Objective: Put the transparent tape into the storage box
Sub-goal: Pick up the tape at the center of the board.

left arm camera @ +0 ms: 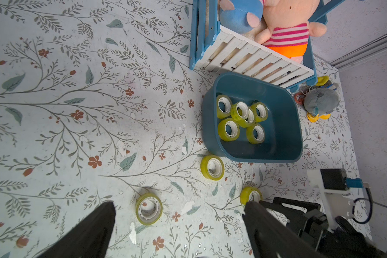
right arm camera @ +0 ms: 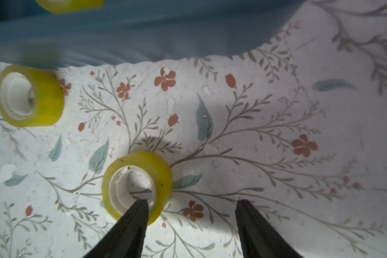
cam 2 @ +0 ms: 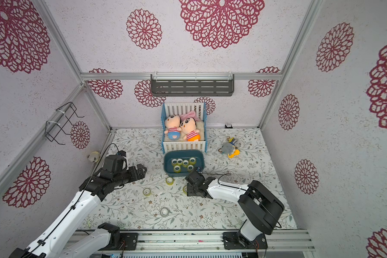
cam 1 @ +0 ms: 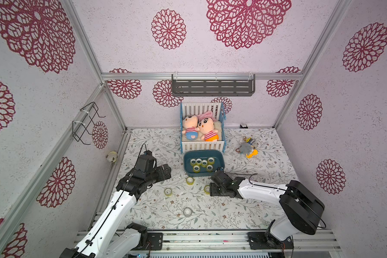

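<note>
- Storage box (cam 1: 202, 152): dark teal tub, mid-surface, directly on the near side of the toy crib (cam 1: 201, 146). Six tape rolls (cam 1: 198, 161) lie inside, spread around its middle.
- Four more rolls lie loose on the floral surface (cam 1: 255, 201), all nearer than the box.
- Transparent tape roll (right arm camera: 137, 184): lying on its flat face with the core opening up, yellowish with a white core, just near of the box's near wall.
- Right gripper (right arm camera: 191, 202): low over that roll, fingers wide. One fingertip (right arm camera: 141, 207) sits over the core opening, the other over bare surface to the side. The roll's wall lies between them, unpinched. Contact cannot be told.
- Corner roll (cam 1: 190, 180): just off the box's near-left corner.
- Flat roll (cam 1: 168, 191): further left and nearer.
- Pale roll (cam 1: 187, 211): well nearer, alone.
- Left gripper (left arm camera: 179, 207): above the surface left of the box, fingers wide, nothing held. The flat roll lies below the gap.
- Two plush dolls (cam 1: 208, 131) in the crib; grey plush toy (cam 1: 247, 148) right of the box.
</note>
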